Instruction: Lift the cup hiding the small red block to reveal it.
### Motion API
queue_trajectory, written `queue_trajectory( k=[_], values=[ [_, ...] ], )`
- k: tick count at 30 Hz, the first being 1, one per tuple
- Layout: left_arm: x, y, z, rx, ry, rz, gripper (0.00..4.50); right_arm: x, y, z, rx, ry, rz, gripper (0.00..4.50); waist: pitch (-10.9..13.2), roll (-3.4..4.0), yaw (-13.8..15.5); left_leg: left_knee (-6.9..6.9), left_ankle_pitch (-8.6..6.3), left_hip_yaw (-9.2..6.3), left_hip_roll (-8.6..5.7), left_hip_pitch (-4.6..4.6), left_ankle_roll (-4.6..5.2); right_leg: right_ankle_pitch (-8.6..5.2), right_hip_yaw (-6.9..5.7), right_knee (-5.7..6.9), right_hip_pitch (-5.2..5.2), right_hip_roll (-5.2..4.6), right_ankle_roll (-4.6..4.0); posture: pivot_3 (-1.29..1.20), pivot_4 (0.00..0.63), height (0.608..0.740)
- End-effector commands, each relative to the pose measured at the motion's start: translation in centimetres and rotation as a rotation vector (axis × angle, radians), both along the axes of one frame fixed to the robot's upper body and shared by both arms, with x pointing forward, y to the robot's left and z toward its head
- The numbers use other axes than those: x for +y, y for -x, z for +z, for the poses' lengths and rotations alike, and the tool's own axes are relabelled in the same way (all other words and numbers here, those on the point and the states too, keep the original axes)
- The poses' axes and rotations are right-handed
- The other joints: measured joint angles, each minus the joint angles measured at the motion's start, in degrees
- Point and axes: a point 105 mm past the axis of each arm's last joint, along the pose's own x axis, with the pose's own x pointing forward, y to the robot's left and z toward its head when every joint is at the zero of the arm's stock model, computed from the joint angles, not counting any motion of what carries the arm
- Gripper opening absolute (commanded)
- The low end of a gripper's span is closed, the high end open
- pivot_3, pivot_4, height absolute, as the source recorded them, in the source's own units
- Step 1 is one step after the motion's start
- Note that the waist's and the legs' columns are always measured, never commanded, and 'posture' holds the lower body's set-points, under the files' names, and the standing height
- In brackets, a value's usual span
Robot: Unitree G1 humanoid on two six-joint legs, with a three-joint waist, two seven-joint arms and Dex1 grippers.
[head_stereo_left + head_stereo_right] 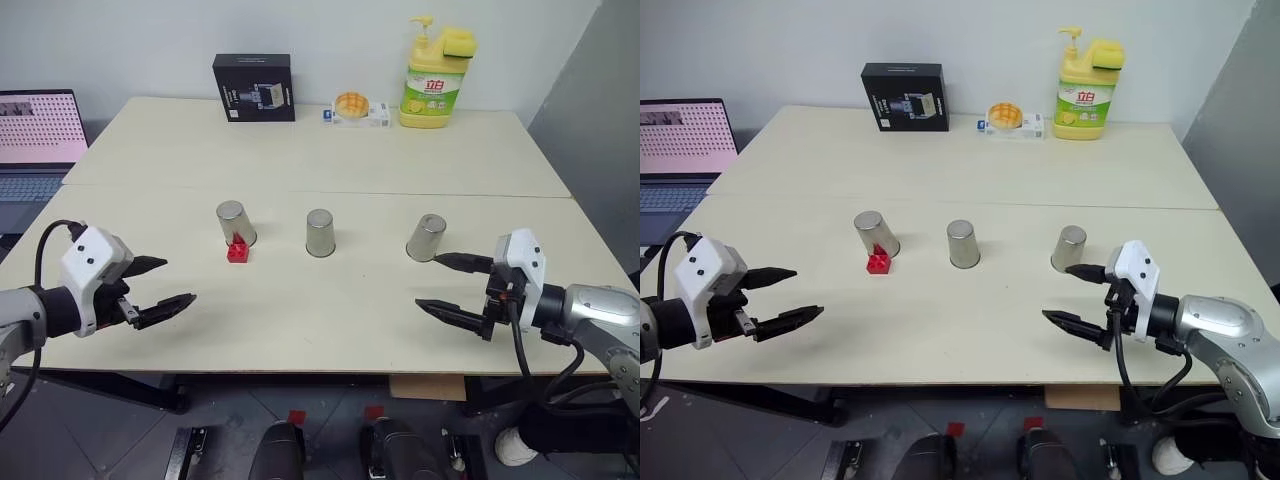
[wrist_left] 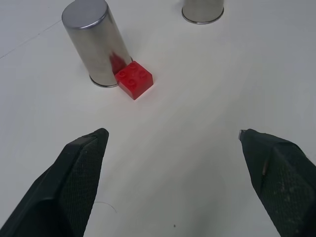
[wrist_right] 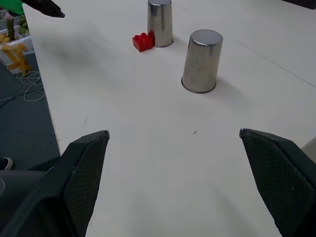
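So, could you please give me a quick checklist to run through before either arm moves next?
1. Small red block in plain sight, beside the left cup: ok.
2. All three cups upside down, including middle cup and right cup: ok.
3. Left gripper open, holding nothing: ok.
4. Right gripper open, holding nothing: ok.
5. Block hidden under a cup, as the task expects: not ok.
6. Table bare between grippers and cups: ok.
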Motion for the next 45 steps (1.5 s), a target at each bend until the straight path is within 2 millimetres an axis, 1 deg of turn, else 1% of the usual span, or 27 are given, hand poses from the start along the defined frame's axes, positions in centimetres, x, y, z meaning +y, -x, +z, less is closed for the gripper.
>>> queue_trajectory(
  k=[1, 11, 33, 45],
  values=[
    [-0.61, -0.16, 1.12, -0.031, -0.012, -0.019, 4.49, 0.52, 0.39, 0.95, -0.048, 0.000, 0.028, 4.50, 0.0, 0.00, 0.0, 0.00, 0.00, 0.00, 0.00, 0.00, 0.00, 0.00, 0.00, 0.00, 0.00, 0.00, 0.00, 0.00, 0.150, 0.740],
    [-1.05, -0.36, 0.94, -0.042, -0.014, -0.015, 4.49, 0.44, 0.35, 0.88, -0.048, 0.003, 0.025, 4.50, 0.0, 0.00, 0.0, 0.00, 0.00, 0.00, 0.00, 0.00, 0.00, 0.00, 0.00, 0.00, 0.00, 0.00, 0.00, 0.00, 0.150, 0.740],
    [-0.92, -0.71, 0.64, -0.041, -0.030, -0.017, 4.49, 0.53, 0.29, 0.97, -0.058, 0.005, 0.021, 4.50, 0.0, 0.00, 0.0, 0.00, 0.00, 0.00, 0.00, 0.00, 0.00, 0.00, 0.00, 0.00, 0.00, 0.00, 0.00, 0.00, 0.150, 0.740],
    [-0.80, -0.70, 0.58, -0.038, -0.042, -0.017, 4.49, 0.61, 0.46, 0.62, -0.056, 0.013, 0.032, 4.50, 0.0, 0.00, 0.0, 0.00, 0.00, 0.00, 0.00, 0.00, 0.00, 0.00, 0.00, 0.00, 0.00, 0.00, 0.00, 0.00, 0.150, 0.740]
  ],
)
